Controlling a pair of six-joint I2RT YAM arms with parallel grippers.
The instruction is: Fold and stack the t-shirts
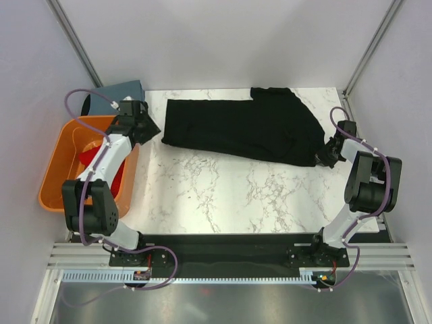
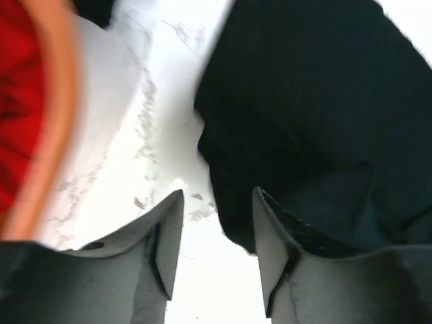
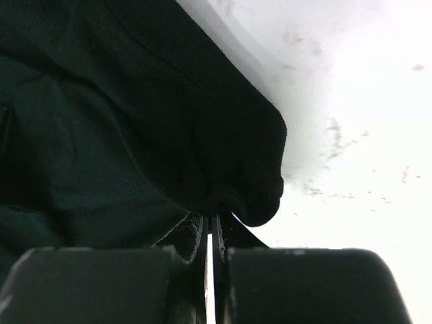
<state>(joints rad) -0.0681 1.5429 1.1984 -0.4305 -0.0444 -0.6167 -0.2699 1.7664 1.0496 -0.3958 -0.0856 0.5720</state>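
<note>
The large black t-shirt (image 1: 243, 128) lies spread across the back of the marble table. My left gripper (image 1: 150, 129) is at its left edge, open. In the left wrist view the table shows between the fingers and the right finger overlaps the black t-shirt (image 2: 310, 101). My right gripper (image 1: 322, 158) is at the shirt's right near corner. In the right wrist view it (image 3: 217, 214) is shut on a bunched fold of the black t-shirt (image 3: 135, 121). The red t-shirt (image 1: 91, 154) lies in the basket. The slate blue-grey t-shirt (image 1: 128, 90) sits at the back left.
The orange plastic basket (image 1: 57, 169) stands off the table's left edge, beside the left arm; its rim (image 2: 50, 121) shows close to the left gripper. Bare marble (image 1: 229, 196) fills the near half of the table. Grey walls enclose the back and sides.
</note>
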